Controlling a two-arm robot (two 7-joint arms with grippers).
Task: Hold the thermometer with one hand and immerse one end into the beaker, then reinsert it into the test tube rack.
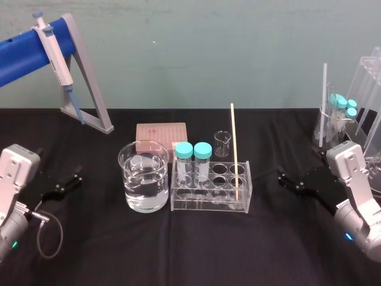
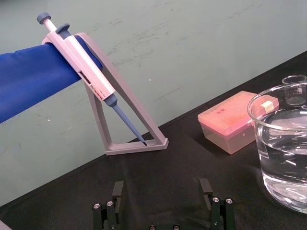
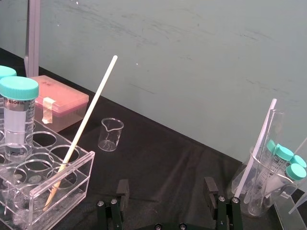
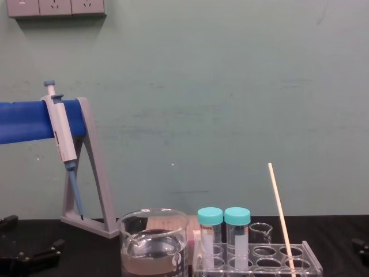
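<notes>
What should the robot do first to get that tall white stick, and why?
Probably lift the right gripper and reach toward the thermometer above the test tube rack. The thermometer stands in the rack's right end, nearest that open gripper; the left gripper sits beyond the beaker.

Thermometer (image 1: 234, 149): thin cream-white rod, standing in a hole at the right end of the rack (image 1: 208, 204), leaning slightly, top well above it. Rack: clear acrylic, low, mid-surface. Beaker (image 1: 130, 179): wide clear glass, upright, roughly half full of clear liquid, just left of rack.
</notes>
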